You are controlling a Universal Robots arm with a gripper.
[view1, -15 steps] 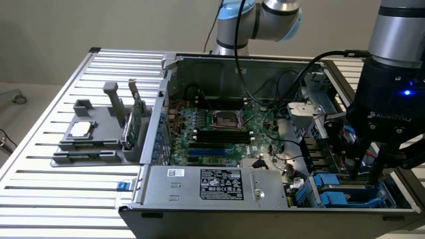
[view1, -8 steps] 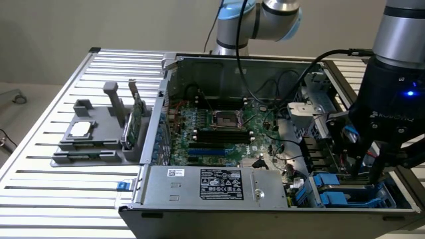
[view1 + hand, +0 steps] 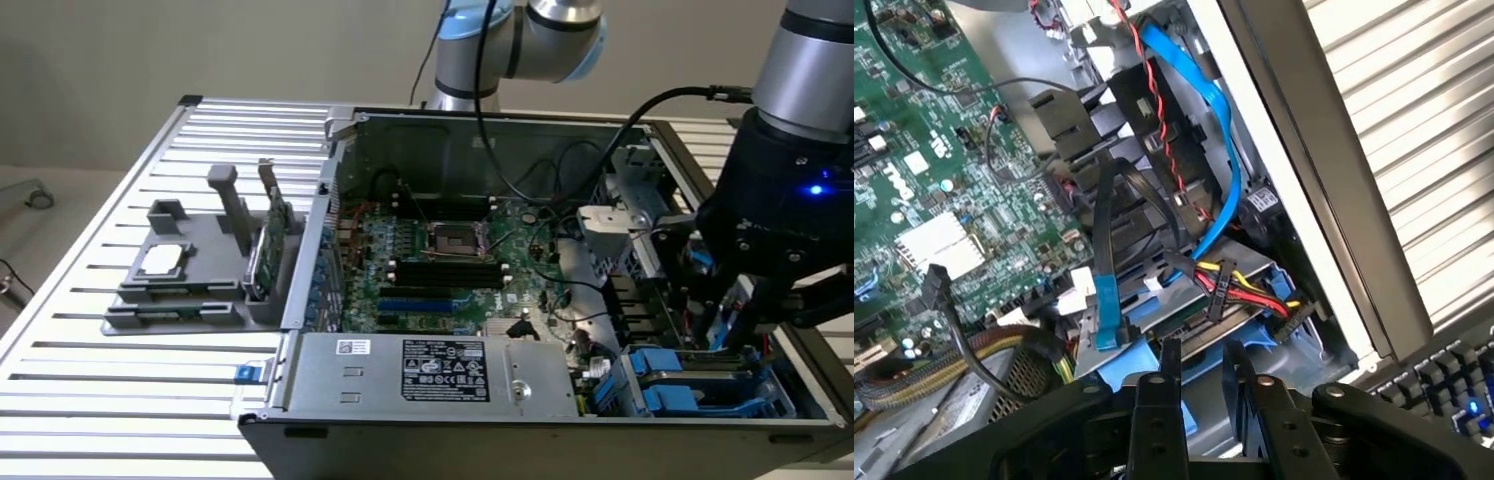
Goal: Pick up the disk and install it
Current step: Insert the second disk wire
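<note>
Around the disk, cables crowd beneath the claw.

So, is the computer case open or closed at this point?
Open. The computer case has no side panel covering it, and the motherboard inside lies fully exposed in the exterior view.

I count one open computer case on one slatted counter. Inside it I see one green motherboard and one silver power supply box, and two blue carriers in the drive bay. One grey holder stands on the counter, with one square silver chip and one upright green card. One blue cable runs above my one hand.
</note>
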